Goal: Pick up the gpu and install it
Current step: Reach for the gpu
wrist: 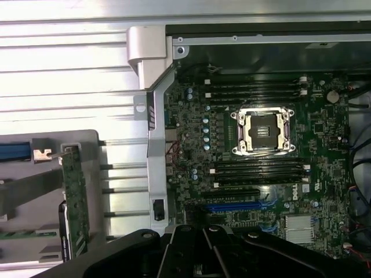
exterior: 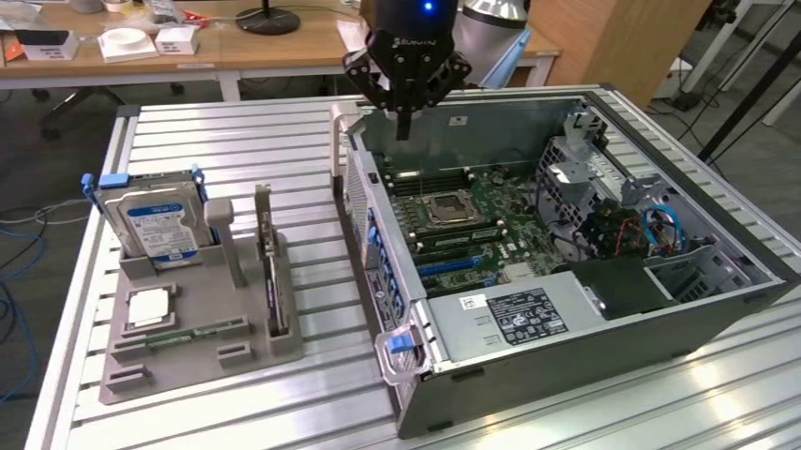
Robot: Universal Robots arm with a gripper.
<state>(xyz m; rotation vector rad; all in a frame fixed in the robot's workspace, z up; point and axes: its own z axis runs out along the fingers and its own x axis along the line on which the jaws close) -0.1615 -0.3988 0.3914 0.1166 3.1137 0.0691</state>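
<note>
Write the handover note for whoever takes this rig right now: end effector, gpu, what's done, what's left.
End effector: hovers over the far end of the open computer case, not on the gpu.
gpu: stands on edge in the grey holder on the exterior view's left, beside the hard drive.
Done: nothing shows as done; the gpu is untouched.
Left: the pick-up and the install. The blue slot on the motherboard is bare.

Green gpu (wrist: 75, 200), grey holder (exterior: 188, 366), blue-white drive label (exterior: 157, 225)
</note>
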